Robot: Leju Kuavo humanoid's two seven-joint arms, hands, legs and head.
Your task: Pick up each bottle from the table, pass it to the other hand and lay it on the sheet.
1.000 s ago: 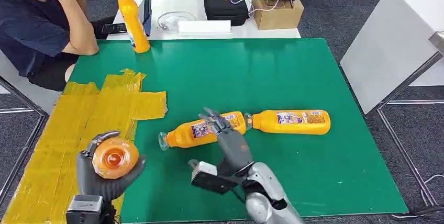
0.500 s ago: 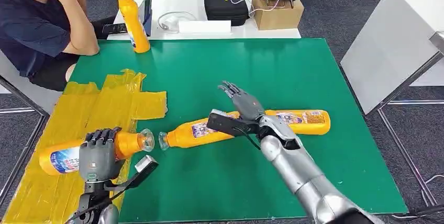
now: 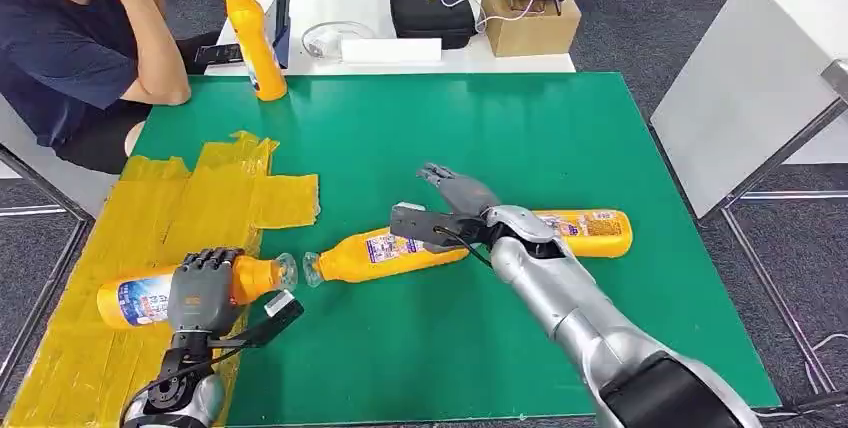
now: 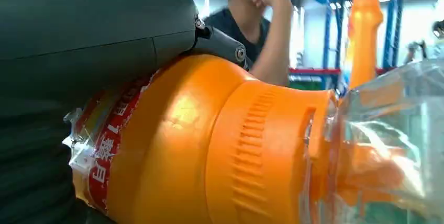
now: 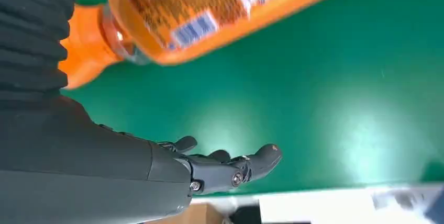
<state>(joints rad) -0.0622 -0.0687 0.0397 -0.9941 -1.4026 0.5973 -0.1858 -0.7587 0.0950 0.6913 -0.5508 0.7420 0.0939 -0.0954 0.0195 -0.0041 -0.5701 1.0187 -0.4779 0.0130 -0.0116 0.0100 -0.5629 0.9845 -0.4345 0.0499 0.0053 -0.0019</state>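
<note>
My left hand (image 3: 204, 290) grips an orange bottle (image 3: 135, 299) around its middle. The bottle is level over the near part of the yellow sheet (image 3: 150, 213), with its clear cap toward the green table (image 3: 520, 128). The left wrist view shows that bottle (image 4: 209, 145) close up in the left hand (image 4: 78, 35). My right hand (image 3: 455, 196) is open, fingers spread, just above the table between two lying orange bottles. One bottle (image 3: 385, 253) is to its left and the other (image 3: 585, 231) to its right. In the right wrist view a bottle (image 5: 235, 9) lies beside the fingers (image 5: 230, 169).
A fourth orange bottle (image 3: 250, 38) stands upright at the table's far left corner. A person (image 3: 70, 48) sits there, an elbow on the table. A white desk behind holds a black case (image 3: 430, 8) and a cardboard box (image 3: 530, 18). A white panel (image 3: 740, 78) stands at the right.
My left hand turned the bottle from cap-up to level and brought it low over the sheet. My right hand shifted a short way and stayed above the two lying bottles.
</note>
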